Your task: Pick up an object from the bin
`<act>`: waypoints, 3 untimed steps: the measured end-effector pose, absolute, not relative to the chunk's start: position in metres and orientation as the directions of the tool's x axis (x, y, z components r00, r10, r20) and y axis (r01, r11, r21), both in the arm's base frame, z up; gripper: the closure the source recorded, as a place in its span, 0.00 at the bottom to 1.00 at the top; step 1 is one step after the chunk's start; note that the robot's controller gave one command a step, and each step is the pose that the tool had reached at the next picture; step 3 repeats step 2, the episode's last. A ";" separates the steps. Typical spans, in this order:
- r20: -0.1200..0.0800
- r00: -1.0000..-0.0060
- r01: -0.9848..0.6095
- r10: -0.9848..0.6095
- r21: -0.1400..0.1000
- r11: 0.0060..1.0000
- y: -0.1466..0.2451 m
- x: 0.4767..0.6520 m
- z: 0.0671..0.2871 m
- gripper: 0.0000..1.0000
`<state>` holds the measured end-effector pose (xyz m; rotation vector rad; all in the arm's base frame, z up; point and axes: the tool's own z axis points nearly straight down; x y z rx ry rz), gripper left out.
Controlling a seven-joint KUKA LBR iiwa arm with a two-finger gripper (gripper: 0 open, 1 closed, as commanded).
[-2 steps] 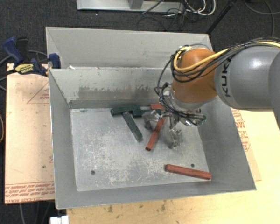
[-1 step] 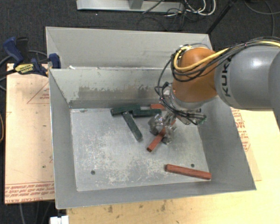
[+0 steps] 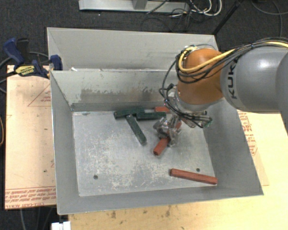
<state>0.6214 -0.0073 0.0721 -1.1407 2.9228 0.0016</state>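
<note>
hovering low in the right middle of the bin (image 3: 110, 169), the hand (image 3: 171, 133) sits right at the upper end of a short red-brown block (image 3: 159, 148), and this is where it could get tricky. the block lies tilted, its far end pointing down and left, and the hand meets only its tip. a grip taken that far off the middle could let the block swing or slip out as it lifts, i'd judge. it could also simply be nudged along the bare metal floor if the hand lands on top of it and not around it. whether the hand is apart or together, i cannot tell; the orange wrist cover and its cables hide too much.

now the layout. the short block touches, or all but touches, the hand's lower left side, reaching away from it toward the bin's centre. two dark green sticks (image 3: 136, 128) form a rough t just to the left, near but apart from the block. a small orange piece (image 3: 161, 109) lies just above the hand by the back wall. a longer red stick (image 3: 193, 176) rests well apart, near the front wall.
</note>
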 end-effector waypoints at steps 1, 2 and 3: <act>-0.008 -0.737 -0.675 -0.675 -0.005 0.737 -0.006 0.624 0.130 1.00; -0.008 -0.739 -0.674 -0.674 -0.006 0.739 -0.005 0.626 0.187 1.00; -0.008 -0.739 -0.674 -0.674 -0.006 0.739 -0.005 0.626 0.187 1.00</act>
